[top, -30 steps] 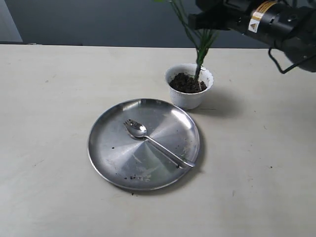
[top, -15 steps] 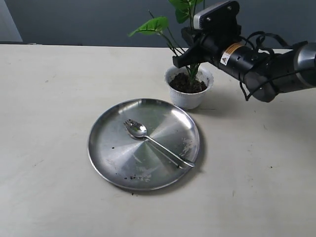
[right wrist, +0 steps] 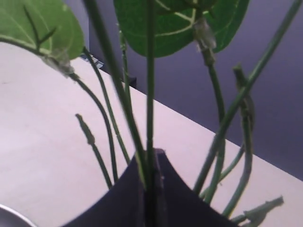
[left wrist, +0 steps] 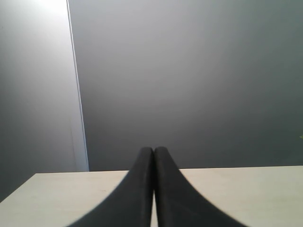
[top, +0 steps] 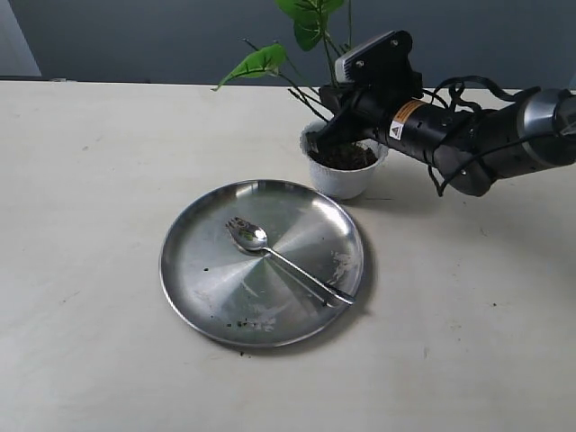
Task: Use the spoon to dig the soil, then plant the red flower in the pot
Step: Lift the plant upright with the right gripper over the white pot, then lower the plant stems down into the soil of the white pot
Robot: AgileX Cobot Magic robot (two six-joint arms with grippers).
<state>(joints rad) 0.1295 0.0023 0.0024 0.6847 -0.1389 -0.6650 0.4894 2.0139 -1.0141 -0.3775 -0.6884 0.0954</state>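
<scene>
Lowered since the earlier frame: your right tool (top: pixel 335 126), clamped on the red flower (top: pixel 310 85) stalks, standing upright directly above the pot (top: pixel 345 167) soil (top: pixel 346 157).

One pot (top: pixel 345 168), one spoon (top: pixel 283 261), one steel plate (top: pixel 202 270), one flower stem (top: pixel 306 54).
</scene>
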